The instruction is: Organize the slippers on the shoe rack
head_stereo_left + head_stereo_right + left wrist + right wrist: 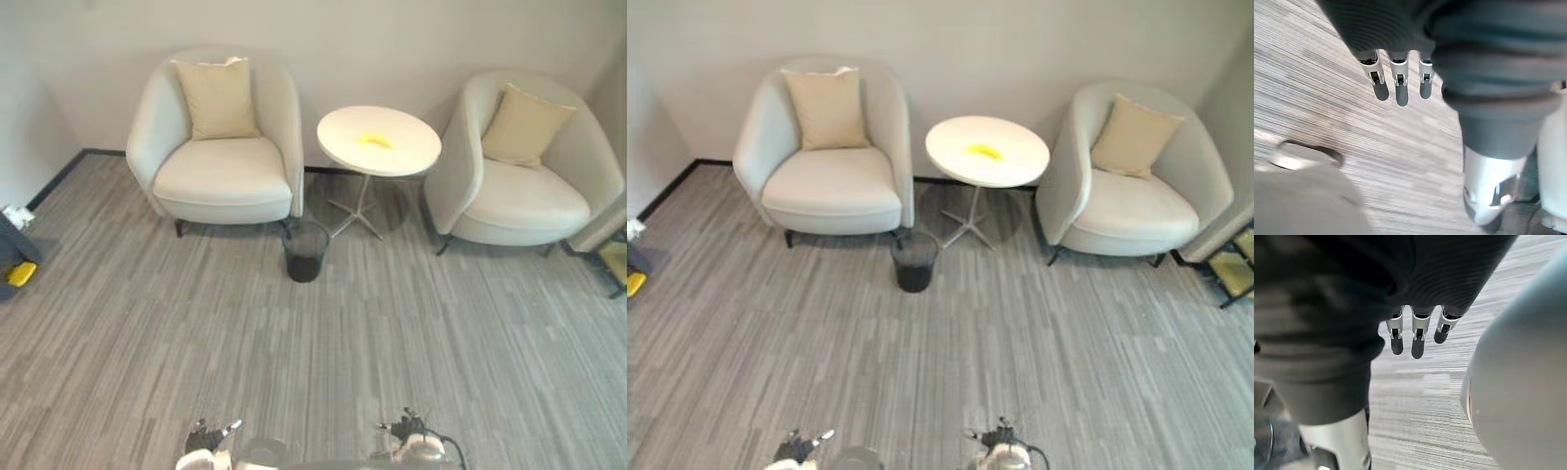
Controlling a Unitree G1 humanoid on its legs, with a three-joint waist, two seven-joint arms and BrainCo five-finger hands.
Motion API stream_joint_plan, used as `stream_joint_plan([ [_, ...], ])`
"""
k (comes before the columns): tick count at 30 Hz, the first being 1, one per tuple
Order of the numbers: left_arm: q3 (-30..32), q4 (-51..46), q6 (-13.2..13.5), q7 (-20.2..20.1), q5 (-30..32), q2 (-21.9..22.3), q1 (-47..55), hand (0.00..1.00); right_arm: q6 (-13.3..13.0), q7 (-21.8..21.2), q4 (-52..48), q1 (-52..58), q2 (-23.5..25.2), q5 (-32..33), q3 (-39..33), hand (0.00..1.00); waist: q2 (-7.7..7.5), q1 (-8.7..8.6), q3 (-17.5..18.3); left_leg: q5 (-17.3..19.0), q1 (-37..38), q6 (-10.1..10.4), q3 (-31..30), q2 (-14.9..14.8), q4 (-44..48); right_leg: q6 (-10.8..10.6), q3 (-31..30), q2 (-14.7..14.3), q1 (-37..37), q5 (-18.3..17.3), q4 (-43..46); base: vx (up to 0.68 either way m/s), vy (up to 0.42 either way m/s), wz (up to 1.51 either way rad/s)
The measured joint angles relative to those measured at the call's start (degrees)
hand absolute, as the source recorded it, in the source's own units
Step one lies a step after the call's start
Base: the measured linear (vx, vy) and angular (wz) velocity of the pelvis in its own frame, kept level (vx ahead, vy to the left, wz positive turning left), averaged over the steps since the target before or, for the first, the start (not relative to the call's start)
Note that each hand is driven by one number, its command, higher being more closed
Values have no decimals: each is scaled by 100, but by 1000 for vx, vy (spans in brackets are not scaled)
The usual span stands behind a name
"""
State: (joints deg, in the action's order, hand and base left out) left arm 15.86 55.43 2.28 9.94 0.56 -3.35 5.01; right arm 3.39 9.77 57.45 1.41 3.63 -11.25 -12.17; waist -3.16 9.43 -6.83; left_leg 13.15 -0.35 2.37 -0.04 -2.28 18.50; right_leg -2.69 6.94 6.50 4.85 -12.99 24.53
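At the far right edge, beside the right armchair, stands a low black-framed shoe rack (1231, 271) with pale yellow-green shelves; I cannot make out slippers on it. A small yellow thing (375, 140) lies on the round white table (402, 162). My left hand (1401, 90) hangs over the grey striped floor with straight fingers and holds nothing. In its own wrist view my right hand (1418, 340) hangs the same way, fingers straight and empty.
Two cream armchairs (223, 166) (524, 191) with beige cushions stand against the back wall, the table between them. A dark waste bin (305, 252) sits on the floor in front of the table. A dark object with a yellow part (18, 269) lies at the left edge.
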Motion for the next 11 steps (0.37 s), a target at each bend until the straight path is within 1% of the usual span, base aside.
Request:
stream_joint_plan([
  [1,-4,74,-8,-1,40,31,-101,0,7,17,2,6,4,1,-22,0,22,-4,38,-3,-46,22,-213,-26,21,17,110,-34,-166,-8,-260,186,-121,64],
  [3,42,82,-4,9,38,90,-109,0,21,22,12,-34,-4,1,-10,0,105,8,12,-15,-70,42,-289,-94,-40,39,216,-122,-353,6,-611,178,-130,32],
  [5,123,101,-3,12,36,158,-108,0,54,22,48,-35,22,1,45,0,187,8,18,-31,-42,67,-405,-142,-68,79,312,-239,-592,133,-951,135,-92,8],
  [9,124,119,3,7,35,177,-117,0,59,29,58,-19,18,2,130,0,194,8,18,-94,151,157,-554,-167,-255,85,507,-289,-1016,293,-1463,70,-42,20],
  [11,125,119,3,5,35,191,-149,0,58,30,60,-31,24,2,133,0,195,7,19,-103,131,160,-681,-132,-276,58,601,-266,-1107,347,-1619,12,2,21],
])
